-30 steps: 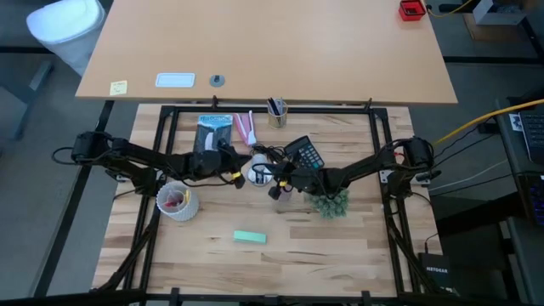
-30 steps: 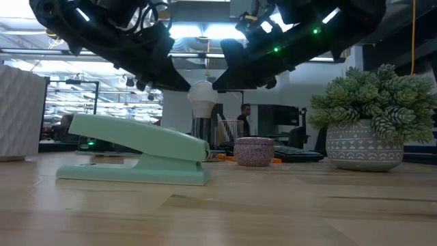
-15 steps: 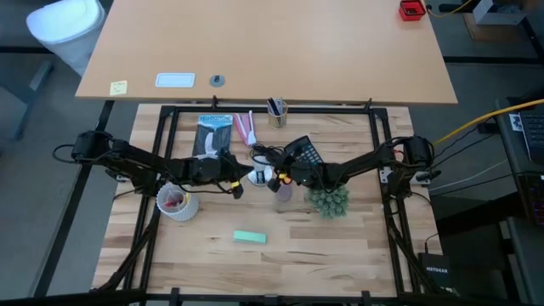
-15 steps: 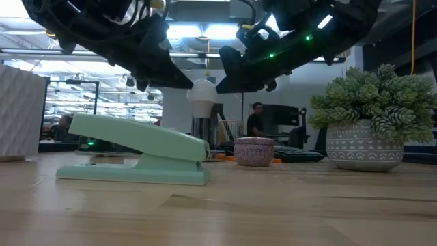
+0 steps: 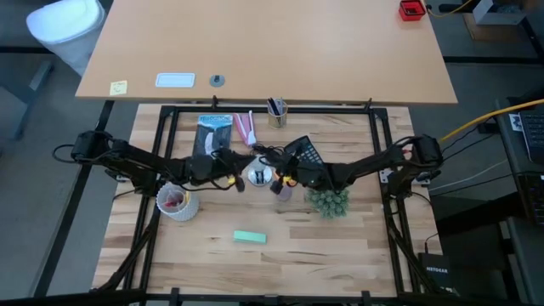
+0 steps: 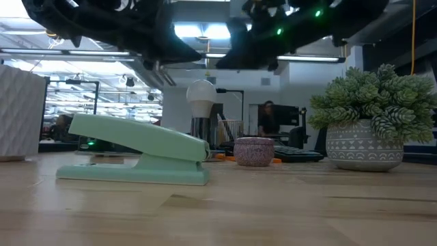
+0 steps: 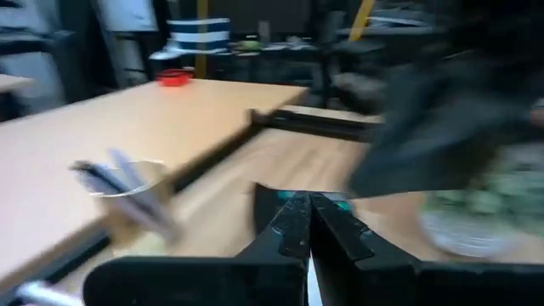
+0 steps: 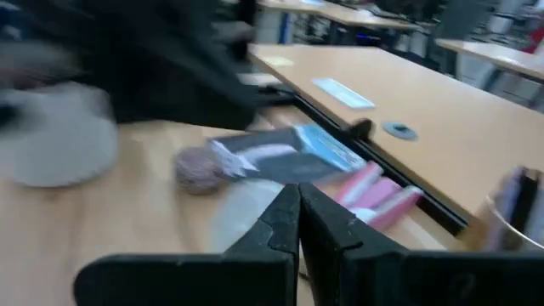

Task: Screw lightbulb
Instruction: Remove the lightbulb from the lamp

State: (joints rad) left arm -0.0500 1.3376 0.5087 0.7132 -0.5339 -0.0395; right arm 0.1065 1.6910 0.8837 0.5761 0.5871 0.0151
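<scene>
The frosted-white lightbulb (image 6: 201,96) stands upright near the table's middle, its narrow base down in a dark socket (image 6: 201,130). In the high view the lightbulb (image 5: 257,176) shows between my two grippers. My left gripper (image 5: 235,178) hangs just left of and above it, with its fingers shut (image 7: 308,228). My right gripper (image 5: 277,180) hangs just right of and above it, also shut (image 8: 297,206). Neither gripper touches the bulb.
A mint-green stapler (image 6: 136,154) lies toward the near edge. A potted plant (image 6: 372,130) stands at the right and a white ribbed cup (image 5: 177,201) at the left. A small purple tin (image 6: 253,151), a black calculator (image 5: 306,155) and a pen cup (image 5: 277,110) lie behind.
Both grippers have gone up from beside the bulb's top and now hang clear above it. The bulb has stayed upright where it was.
</scene>
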